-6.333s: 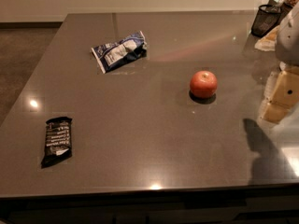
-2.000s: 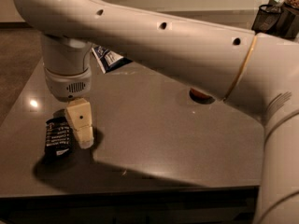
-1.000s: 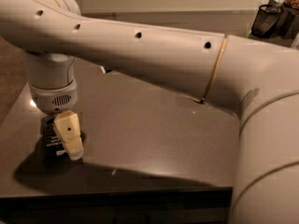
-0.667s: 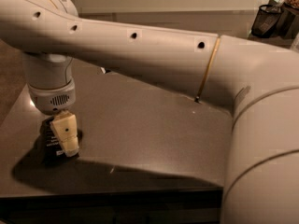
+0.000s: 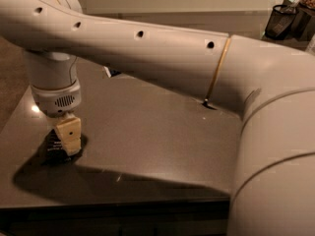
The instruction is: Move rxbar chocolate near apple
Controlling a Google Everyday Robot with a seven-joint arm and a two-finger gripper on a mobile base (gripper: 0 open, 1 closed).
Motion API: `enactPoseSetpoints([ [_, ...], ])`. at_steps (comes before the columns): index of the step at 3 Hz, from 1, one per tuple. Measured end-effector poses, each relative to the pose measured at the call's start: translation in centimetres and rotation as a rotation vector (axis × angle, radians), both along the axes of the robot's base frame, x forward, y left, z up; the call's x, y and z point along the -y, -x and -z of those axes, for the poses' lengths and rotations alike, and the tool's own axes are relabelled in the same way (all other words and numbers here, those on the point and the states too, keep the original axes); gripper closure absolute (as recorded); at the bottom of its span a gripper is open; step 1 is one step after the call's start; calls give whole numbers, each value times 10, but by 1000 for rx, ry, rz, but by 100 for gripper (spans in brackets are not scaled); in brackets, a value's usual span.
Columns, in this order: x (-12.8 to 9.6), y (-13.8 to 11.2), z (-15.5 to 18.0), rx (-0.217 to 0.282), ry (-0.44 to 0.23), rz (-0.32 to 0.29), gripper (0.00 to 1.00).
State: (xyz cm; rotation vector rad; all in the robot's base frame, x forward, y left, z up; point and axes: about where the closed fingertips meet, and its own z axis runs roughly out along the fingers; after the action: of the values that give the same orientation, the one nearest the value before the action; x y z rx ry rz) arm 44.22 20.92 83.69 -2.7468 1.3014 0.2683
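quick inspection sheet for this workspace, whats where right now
surface: dark grey table, glossy, with light glare near its left edge
job's things: rxbar chocolate lies flat near the front left corner, partly under the gripper; apple not visible, the arm blocks the middle of the table
clutter: a small bit of a snack bag peeks out under the arm
grippers: gripper is down at the rxbar chocolate, pointing at the table
cables: nothing seen
surroundings: black mesh basket on the table at the far right; floor on the left
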Motion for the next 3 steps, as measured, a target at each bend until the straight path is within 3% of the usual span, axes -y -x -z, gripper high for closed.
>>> enactPoseSetpoints([
  [2, 13, -16, -13, -23, 11, 25, 100],
  [3, 19, -29, -20, -27, 4, 51, 100],
])
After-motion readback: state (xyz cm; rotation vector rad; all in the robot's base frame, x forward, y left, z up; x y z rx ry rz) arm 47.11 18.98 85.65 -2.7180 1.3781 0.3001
